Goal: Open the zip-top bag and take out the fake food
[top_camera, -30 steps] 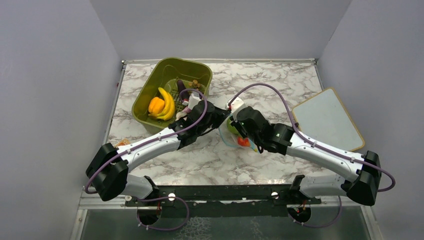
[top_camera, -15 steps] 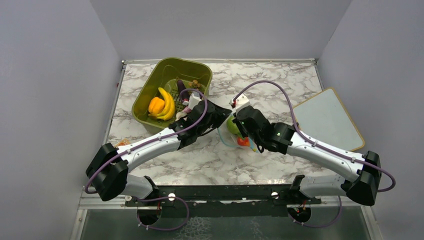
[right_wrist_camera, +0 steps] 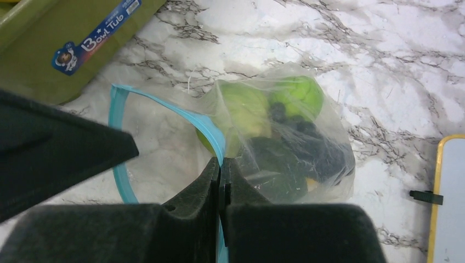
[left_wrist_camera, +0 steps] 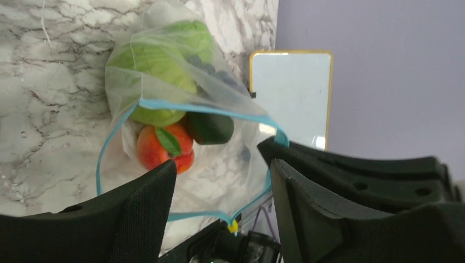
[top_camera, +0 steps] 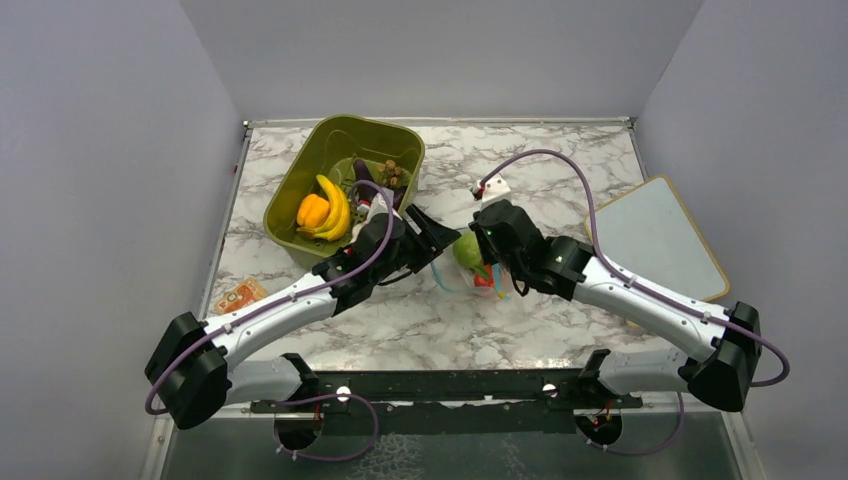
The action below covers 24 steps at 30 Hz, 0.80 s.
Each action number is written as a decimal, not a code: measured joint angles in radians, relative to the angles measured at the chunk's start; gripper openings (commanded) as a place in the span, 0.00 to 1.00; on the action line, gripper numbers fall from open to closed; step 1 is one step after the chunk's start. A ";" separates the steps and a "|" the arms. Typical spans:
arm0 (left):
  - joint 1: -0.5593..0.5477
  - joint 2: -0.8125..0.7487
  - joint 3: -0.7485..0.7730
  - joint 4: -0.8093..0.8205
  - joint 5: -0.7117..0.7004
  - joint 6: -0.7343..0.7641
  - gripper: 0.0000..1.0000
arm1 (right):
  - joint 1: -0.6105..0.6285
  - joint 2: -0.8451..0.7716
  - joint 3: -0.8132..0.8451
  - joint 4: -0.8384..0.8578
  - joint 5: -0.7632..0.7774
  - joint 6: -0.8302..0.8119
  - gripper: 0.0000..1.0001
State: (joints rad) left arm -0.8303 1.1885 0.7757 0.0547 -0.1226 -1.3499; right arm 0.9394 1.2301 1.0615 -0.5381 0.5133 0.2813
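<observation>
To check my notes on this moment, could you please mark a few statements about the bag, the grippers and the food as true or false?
1. The bag has its mouth open. True.
2. The right gripper is open and clear of the bag. False: it is shut on the bag's blue strip.
3. The left gripper is open. True.
4. The bananas sit in the tub. True.
5. The peach lies in the tub. False: it is inside the bag.
6. The board lies left of the tub. False: it lies far to the tub's right.
</observation>
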 measured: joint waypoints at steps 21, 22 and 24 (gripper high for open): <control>-0.024 0.351 0.106 0.163 0.228 0.100 0.55 | -0.031 0.008 0.036 -0.016 -0.110 0.125 0.01; -0.027 0.359 0.109 0.173 0.227 0.098 0.55 | -0.032 0.007 0.036 -0.015 -0.111 0.129 0.01; -0.032 0.386 0.113 0.198 0.227 0.084 0.55 | -0.034 0.005 0.036 -0.016 -0.112 0.134 0.03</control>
State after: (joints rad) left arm -0.8623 1.5742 0.8883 0.2523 0.1047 -1.2655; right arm 0.9054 1.2354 1.0977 -0.5537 0.4011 0.4152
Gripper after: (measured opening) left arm 0.544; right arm 0.016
